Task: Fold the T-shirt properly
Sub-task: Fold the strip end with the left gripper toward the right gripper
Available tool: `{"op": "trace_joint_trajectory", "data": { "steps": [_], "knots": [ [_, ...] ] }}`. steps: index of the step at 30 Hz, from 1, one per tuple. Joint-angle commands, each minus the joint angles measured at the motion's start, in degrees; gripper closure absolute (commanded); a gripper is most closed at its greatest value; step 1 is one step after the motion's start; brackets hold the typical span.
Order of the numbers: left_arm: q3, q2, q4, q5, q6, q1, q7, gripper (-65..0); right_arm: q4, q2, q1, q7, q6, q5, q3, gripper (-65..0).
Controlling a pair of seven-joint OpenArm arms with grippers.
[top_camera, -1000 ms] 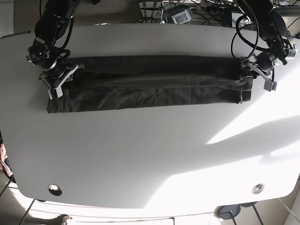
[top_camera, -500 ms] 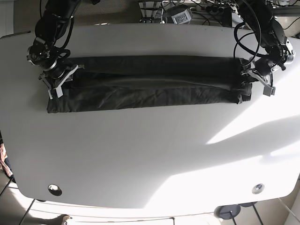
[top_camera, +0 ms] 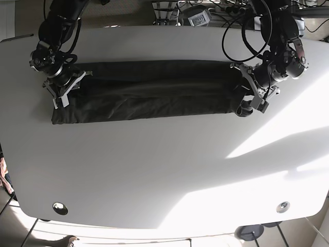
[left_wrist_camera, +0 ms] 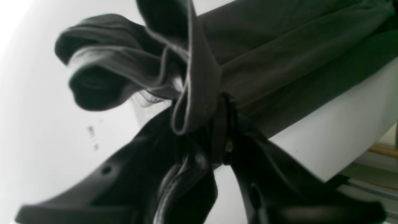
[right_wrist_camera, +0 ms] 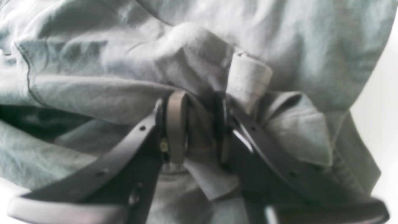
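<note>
Dark shirt folded into a long band, soft matte cotton, fine creases and a lengthwise ridge; lies across the table's far half, from 9 to 3 o'clock in base view. Its 3 o'clock end is bunched and lifted into loose loops with a stitched hem edge showing in the left wrist view. In the right wrist view the cloth reads pale grey-green, puckered into a thick fold.

Table is smooth white, rounded corners, a round metal fitting near the front edge, bright sun patches at 4 o'clock. Cables and grey gear sit behind the far edge.

Left gripper at 3 o'clock, arm reaching in from the far side, black fingers pinched narrow on the gathered shirt end. Right gripper at 9 o'clock, angled down, fingers closed on a wad of shirt.
</note>
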Motion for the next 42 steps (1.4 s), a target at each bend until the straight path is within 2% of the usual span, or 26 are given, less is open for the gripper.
{"op": "trace_joint_trajectory", "data": {
  "steps": [1,3,6,9,13,19,20,22,24,26,29,32,34,39,41,42],
  "knots": [
    [3.71,1.09,1.45,-1.37,-0.08,-0.95,-1.21,-9.6,0.50,0.47,0.15,-0.33,-0.29,-0.38,0.25,-14.4],
    [7.84,2.94,1.37,-1.37,0.58,-1.21,-1.30,-9.6,0.50,0.47,0.15,-0.33,-0.29,-0.38,0.25,-14.4],
    [12.77,6.89,1.28,-1.28,4.98,-2.79,-1.38,-9.6,0.50,0.47,0.15,-0.33,-0.29,-0.38,0.25,-14.4],
    [16.19,9.35,-2.06,-1.28,7.53,-3.67,-1.56,-9.6,0.50,0.47,0.15,-0.33,-0.29,-0.38,0.34,-14.4],
    [20.94,9.79,-7.69,-1.28,11.31,-5.78,-9.30,-9.9,0.50,0.47,0.15,-0.33,-0.29,-0.38,0.43,-14.4],
    [26.39,9.97,-12.00,-1.28,11.83,-7.54,-13.25,-10.3,0.41,0.47,0.15,-0.33,-0.29,-0.38,0.43,-14.4],
    [27.80,9.88,-11.73,-1.28,11.83,-7.89,-13.08,-11.5,0.41,0.47,0.15,-0.33,-0.29,-0.38,0.43,-14.4],
    [30.61,9.70,-10.24,-1.46,11.83,-7.89,-13.08,-19.6,0.58,0.47,0.15,-0.33,-0.29,-0.38,0.34,-14.4],
    [30.44,8.30,-5.05,-1.37,11.83,-7.54,-13.08,-28.3,2.25,0.47,0.15,-0.33,-0.29,-0.29,0.34,-15.2],
    [30.35,5.75,0.31,-1.37,11.83,-7.45,-13.08,-33.5,5.24,0.47,0.15,-0.59,-0.29,-0.20,0.34,-16.3],
    [27.18,1.79,2.24,-1.37,11.66,-6.57,-13.08,-31.5,8.85,0.47,0.15,-1.21,-0.29,3.40,0.60,-33.5],
    [21.73,-1.55,2.16,-1.46,11.39,-4.73,-13.34,-30.4,13.51,0.99,0.24,-6.30,-0.29,7.45,0.78,-51.7],
    [20.15,-2.60,1.98,-1.37,11.39,-4.11,-13.43,-26.5,16.23,0.99,0.24,-8.85,-0.29,10.00,1.66,-54.2],
    [16.90,-2.95,-1.89,-1.46,11.31,-2.44,-13.43,-8.6,15.18,0.99,4.73,-20.02,-0.29,18.00,13.44,-57.5],
    [15.40,-2.78,-3.65,-1.46,9.46,-2.35,-13.43,-4.6,11.92,2.84,7.01,-23.45,-0.29,20.11,17.22,-58.8],
    [14.70,-2.69,-4.88,-1.46,6.56,-2.27,-13.43,-4.0,8.32,4.86,8.07,-24.68,-0.29,21.86,18.80,-58.7]
  ]
}}
